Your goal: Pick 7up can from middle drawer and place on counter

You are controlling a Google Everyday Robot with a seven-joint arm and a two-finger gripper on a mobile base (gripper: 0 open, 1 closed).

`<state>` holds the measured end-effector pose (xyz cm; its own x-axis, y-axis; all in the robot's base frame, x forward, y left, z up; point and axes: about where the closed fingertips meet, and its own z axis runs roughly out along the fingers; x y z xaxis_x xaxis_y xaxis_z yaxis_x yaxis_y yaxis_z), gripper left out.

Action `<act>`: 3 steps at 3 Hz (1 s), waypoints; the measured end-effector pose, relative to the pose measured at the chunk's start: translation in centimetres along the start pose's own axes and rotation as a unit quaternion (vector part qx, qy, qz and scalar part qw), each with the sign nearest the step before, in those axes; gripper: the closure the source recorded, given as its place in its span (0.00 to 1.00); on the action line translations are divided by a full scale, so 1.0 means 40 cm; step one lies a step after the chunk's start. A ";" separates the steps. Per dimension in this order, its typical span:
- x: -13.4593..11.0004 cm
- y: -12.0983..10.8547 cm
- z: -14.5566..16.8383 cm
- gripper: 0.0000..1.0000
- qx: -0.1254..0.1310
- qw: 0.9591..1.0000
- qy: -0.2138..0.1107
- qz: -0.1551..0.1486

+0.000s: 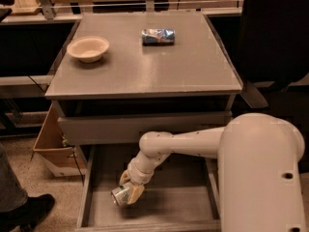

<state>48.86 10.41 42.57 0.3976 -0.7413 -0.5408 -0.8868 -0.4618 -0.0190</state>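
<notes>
within middle drawer (pixel 164 209), claw (pixel 130 189) grips 7up can (pixel 121 196) sideways, shiny end pointing left.

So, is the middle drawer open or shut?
Open: the middle drawer sticks out below the counter, floor visible, the pincer inside at the 7up can.

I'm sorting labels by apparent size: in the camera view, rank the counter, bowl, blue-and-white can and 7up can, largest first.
1. counter
2. bowl
3. blue-and-white can and 7up can look alike; the 7up can is partly hidden by the gripper inside the middle drawer, so they stay unranked.
</notes>
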 end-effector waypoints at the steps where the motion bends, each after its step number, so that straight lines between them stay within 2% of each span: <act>1: -0.035 0.031 -0.057 1.00 0.000 1.000 0.008 0.012; 2: -0.036 0.112 -0.200 1.00 0.022 0.998 0.021 0.047; 3: -0.020 0.161 -0.326 1.00 0.044 0.996 0.039 0.071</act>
<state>45.89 1.68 53.86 0.2801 -0.8334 -0.4764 -0.9514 -0.3073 -0.0218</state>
